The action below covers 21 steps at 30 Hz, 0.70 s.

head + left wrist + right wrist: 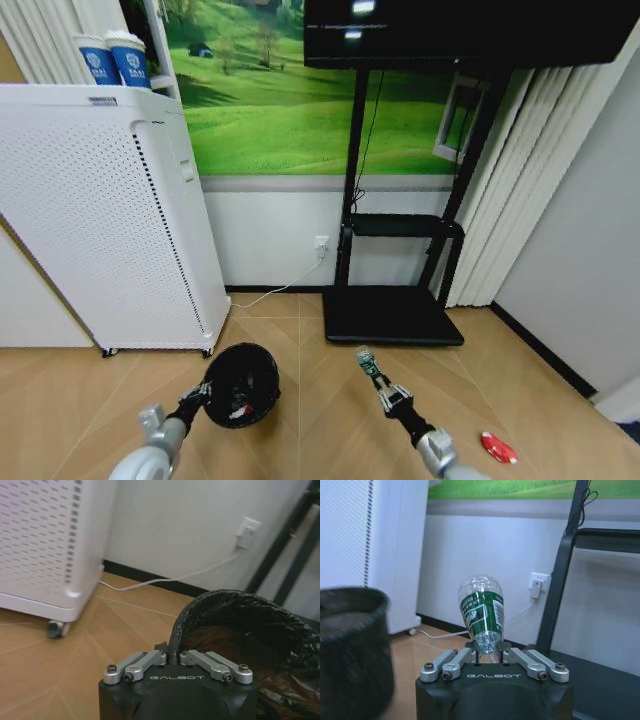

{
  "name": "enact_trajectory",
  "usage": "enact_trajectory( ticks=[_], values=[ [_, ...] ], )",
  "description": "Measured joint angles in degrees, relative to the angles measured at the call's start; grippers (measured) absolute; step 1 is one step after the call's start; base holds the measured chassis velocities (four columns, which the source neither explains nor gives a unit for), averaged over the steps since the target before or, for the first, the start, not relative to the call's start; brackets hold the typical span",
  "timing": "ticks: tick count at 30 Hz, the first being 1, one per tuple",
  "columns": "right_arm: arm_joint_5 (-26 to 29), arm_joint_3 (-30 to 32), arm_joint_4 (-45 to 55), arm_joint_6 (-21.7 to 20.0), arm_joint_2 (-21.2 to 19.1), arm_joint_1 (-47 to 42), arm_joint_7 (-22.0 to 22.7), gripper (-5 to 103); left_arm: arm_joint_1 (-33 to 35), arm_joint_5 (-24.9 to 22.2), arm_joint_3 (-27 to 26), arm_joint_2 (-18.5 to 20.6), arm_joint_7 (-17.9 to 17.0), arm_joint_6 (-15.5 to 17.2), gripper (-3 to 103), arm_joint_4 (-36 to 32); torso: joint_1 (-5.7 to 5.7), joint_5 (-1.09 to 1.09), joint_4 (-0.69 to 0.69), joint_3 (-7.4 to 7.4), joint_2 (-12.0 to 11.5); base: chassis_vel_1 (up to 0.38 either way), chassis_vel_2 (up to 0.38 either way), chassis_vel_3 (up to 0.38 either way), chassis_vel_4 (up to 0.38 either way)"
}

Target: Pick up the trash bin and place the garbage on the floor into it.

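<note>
In the head view the black mesh trash bin hangs just above the wooden floor, lined with a black bag. My left gripper is shut on its near rim; the left wrist view shows that gripper pinching the rim of the bin. A red-and-white scrap lies inside the bin. My right gripper is shut on a crushed clear plastic bottle with a green label, to the right of the bin. In the right wrist view the bottle stands up from the gripper. A red scrap lies on the floor at the right.
A tall white perforated appliance on castors stands at the left with two blue cups on top. A black TV stand is ahead against the wall, with a white cable running to a wall socket. Curtains hang at the right.
</note>
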Motion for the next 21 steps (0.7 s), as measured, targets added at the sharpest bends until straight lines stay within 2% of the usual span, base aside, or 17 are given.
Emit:
enact_trajectory(
  ticks=[2,4,8,11,15,21],
  values=[
    [0.0,0.0,0.4,0.8,0.5,-0.7,-0.7,18,-0.9,0.0,1.3,0.2,0.6,-0.2,6,0.1,0.00,0.00,0.01,0.00,0.0,0.000,0.000,0.000,0.000],
    [0.3,-0.4,1.9,2.7,1.6,-2.7,-4.2,18,-3.7,0.2,5.7,0.6,2.4,-0.8,6,0.5,0.00,0.00,0.01,0.00,0.0,0.000,0.000,0.000,0.000],
    [0.4,-1.3,2.9,4.2,1.8,-3.9,-7.2,18,-6.1,1.2,9.5,1.0,3.9,-1.3,6,1.5,0.00,0.00,0.01,0.00,0.0,0.000,0.000,0.000,0.000],
    [-0.1,-3.1,4.2,5.2,1.5,-4.3,-10.3,18,-8.8,6.4,13.9,0.9,7.3,-3.0,6,4.0,0.00,0.00,0.02,0.00,0.0,0.000,0.000,0.000,0.000],
    [-0.6,-5.5,7.2,5.3,1.2,-5.2,-12.8,18,-11.3,9.0,18.1,-0.2,9.4,-3.6,6,5.8,0.00,0.00,0.03,0.00,0.0,0.000,0.000,0.000,0.000],
    [-0.1,-6.6,11.3,5.7,0.3,-7.4,-16.1,18,-13.8,10.4,20.3,-0.9,10.1,-4.3,6,7.7,0.00,0.00,0.02,0.00,0.0,0.000,0.000,0.000,0.000]
  ],
)
